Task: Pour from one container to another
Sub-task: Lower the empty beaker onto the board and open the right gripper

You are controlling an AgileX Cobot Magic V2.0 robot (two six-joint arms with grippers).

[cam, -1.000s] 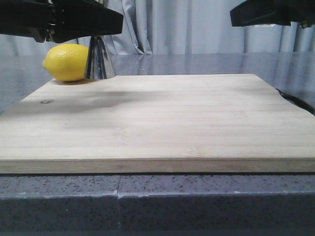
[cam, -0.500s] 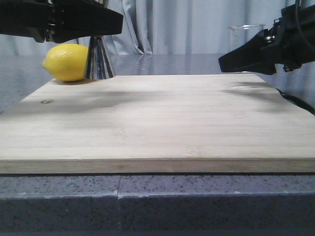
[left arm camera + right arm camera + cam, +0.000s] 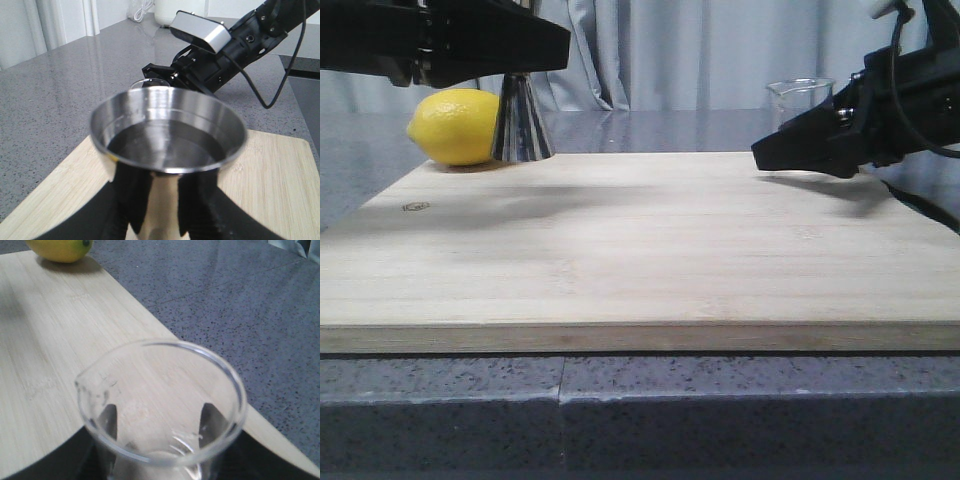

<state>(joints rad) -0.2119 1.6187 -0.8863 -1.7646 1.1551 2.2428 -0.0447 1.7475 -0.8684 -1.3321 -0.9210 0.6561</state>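
**Both vessels gripped at the board's far corners**

Nearest the front camera runs the speckled grey counter edge (image 3: 620, 400), and on it lies the pale wooden board (image 3: 640, 250), its broad middle bare.

Toward the far right of the board, the right gripper (image 3: 770, 155) reaches in low from the right side. Its dark fingers (image 3: 107, 420) press on either side of the clear glass beaker (image 3: 798, 100), which stands upright with its rim above the gripper. In the right wrist view the beaker (image 3: 160, 400) shows its pour lip turned toward the board's middle.

At the far left corner, the left gripper (image 3: 525, 45) is closed around the steel jigger (image 3: 523, 125), whose flared base hangs above the board. The left wrist view looks into the jigger's open upper cup (image 3: 167, 135), black fingers (image 3: 132, 200) clamped on its sides.

Behind the jigger, clear of it, sits the yellow lemon (image 3: 455, 126).
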